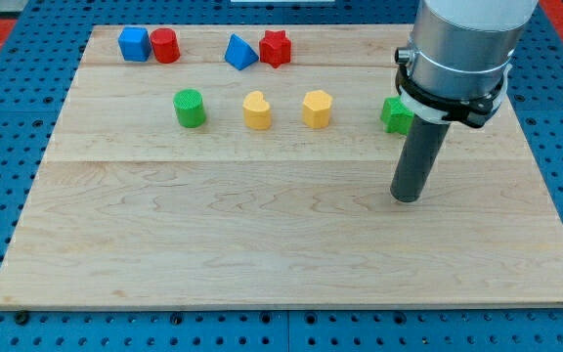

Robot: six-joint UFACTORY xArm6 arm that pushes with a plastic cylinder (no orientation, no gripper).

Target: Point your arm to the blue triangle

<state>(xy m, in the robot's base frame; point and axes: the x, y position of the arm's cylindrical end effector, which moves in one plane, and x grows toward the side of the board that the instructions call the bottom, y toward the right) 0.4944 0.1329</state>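
Note:
The blue triangle (239,52) sits near the view's top, left of centre, touching a red star (276,47) on its right. My tip (406,198) rests on the board at the view's right, well below and to the right of the blue triangle. A green block (395,114) is just above the tip, partly hidden behind the rod.
A blue cube (134,44) and a red cylinder (165,46) stand at the top left. A green cylinder (190,108), a yellow heart (257,111) and a yellow hexagon (317,109) form a row below them. The wooden board (262,244) lies on a blue pegboard.

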